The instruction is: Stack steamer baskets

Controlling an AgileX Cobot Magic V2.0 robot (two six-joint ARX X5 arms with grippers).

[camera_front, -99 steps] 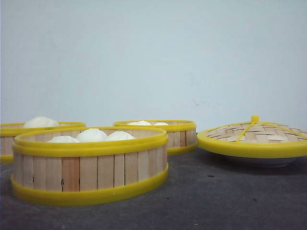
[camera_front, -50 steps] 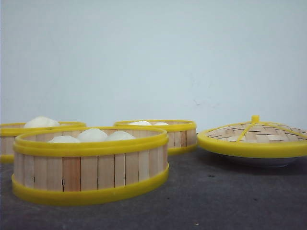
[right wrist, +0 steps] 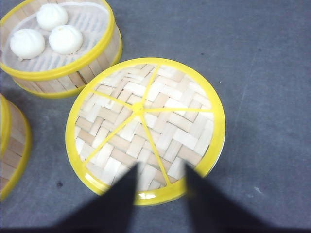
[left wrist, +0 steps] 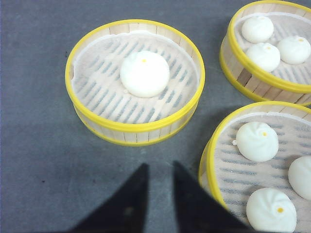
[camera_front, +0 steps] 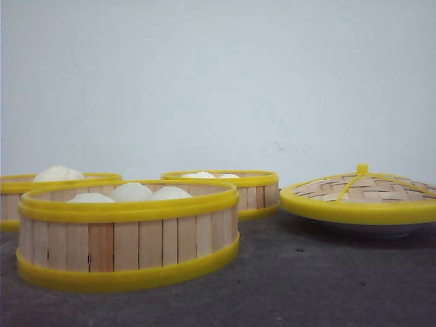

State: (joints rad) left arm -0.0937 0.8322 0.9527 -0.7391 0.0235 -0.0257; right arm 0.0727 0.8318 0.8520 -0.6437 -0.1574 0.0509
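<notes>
- The far-left steamer basket [camera_front: 41, 194], cut by the frame edge in the front view, holds a single white bun [left wrist: 144, 74] and sits on the grey bench [camera_front: 306, 279]; the left wrist view shows it alone, apart from its neighbours.
- The left gripper [left wrist: 158, 194] hangs above bare bench just short of that basket, its fingers spread with a narrow gap and nothing between them.
- The near steamer basket [camera_front: 128, 231] stands in the foreground with three buns inside, just beside the first.
- The rear steamer basket [camera_front: 225, 193] sits behind it, also holding three buns, right up against the lid.
- The domed woven lid [camera_front: 361, 197] rests on a white plate [camera_front: 371, 228] at the right.
- The right gripper [right wrist: 160, 194] hovers over the lid's near rim, fingers spread, empty.
- Across the last second nothing on the bench has shifted: all three baskets and the lid keep their places. In my judgement stacking has not begun, and the left arm looks poised to take the single-bun basket first.
</notes>
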